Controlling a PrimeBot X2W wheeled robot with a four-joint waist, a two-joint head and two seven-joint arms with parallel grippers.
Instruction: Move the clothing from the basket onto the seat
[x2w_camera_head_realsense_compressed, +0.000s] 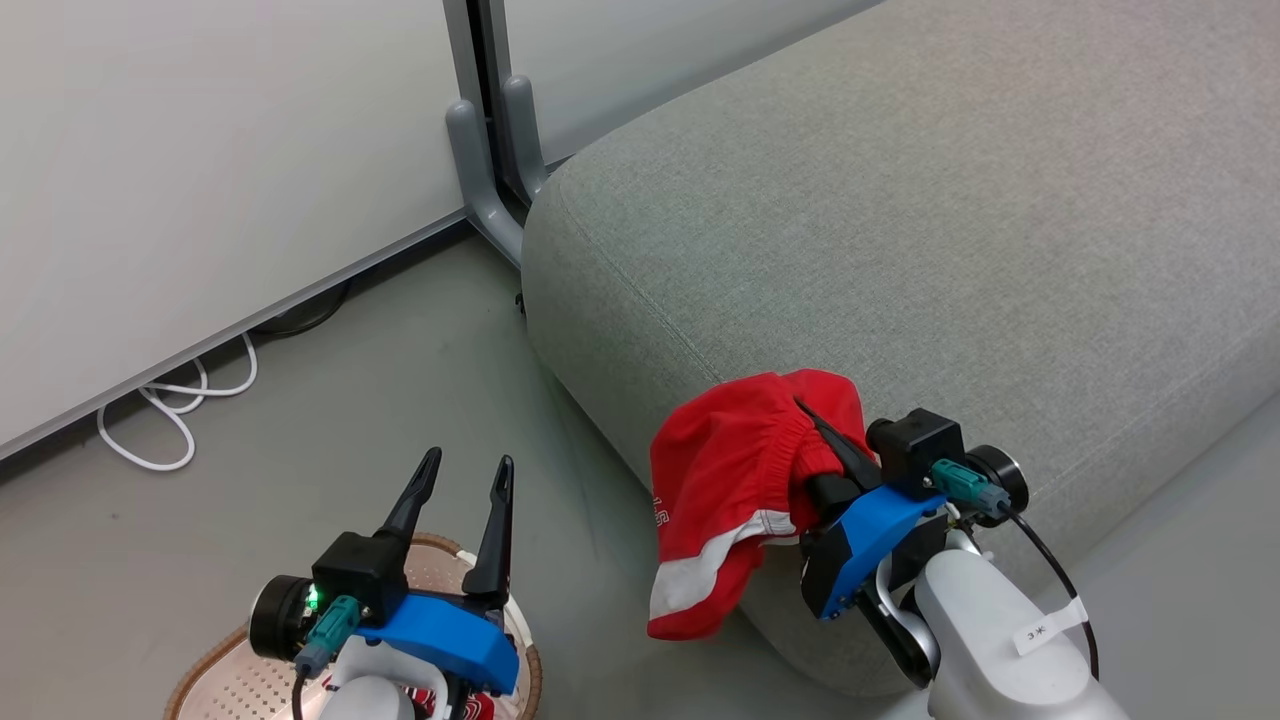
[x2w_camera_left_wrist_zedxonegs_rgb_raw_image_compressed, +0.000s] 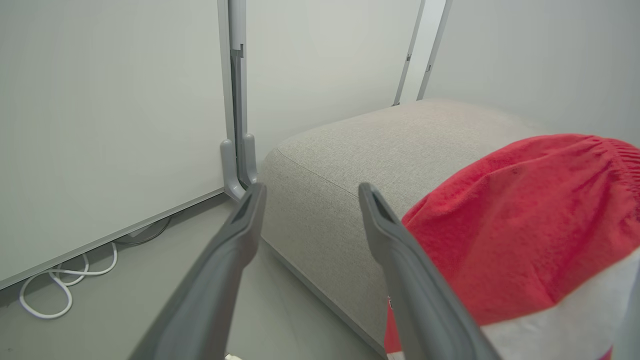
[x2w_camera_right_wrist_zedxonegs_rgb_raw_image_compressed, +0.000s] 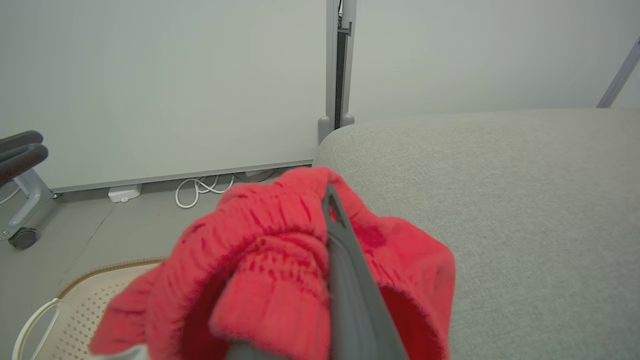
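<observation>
- Jaws of the right gripper (x2w_camera_head_realsense_compressed: 815, 430) are clenched on the gathered elastic waistband of the red shorts (x2w_camera_head_realsense_compressed: 730, 490). In the right wrist view one dark finger (x2w_camera_right_wrist_zedxonegs_rgb_raw_image_compressed: 345, 280) lies against the bunched band and the other is buried in cloth.
- Fabric looks light, soft and limp, so it folds over the fingers and hangs in a loose bag, white stripe lowest. It is not fragile and, I judge, unlikely to slip from a pinch this deep.
- Waistband is the best place to hold, because it is thicker than the single layer of the legs.
- Shorts hang at the rounded front edge of the grey seat (x2w_camera_head_realsense_compressed: 900, 220), mostly off its front face; whether they touch it I cannot tell. Let go here, they would likely slide to the floor.
- Left gripper (x2w_camera_head_realsense_compressed: 468, 460) stands released and empty above the basket (x2w_camera_head_realsense_compressed: 215, 660).
</observation>
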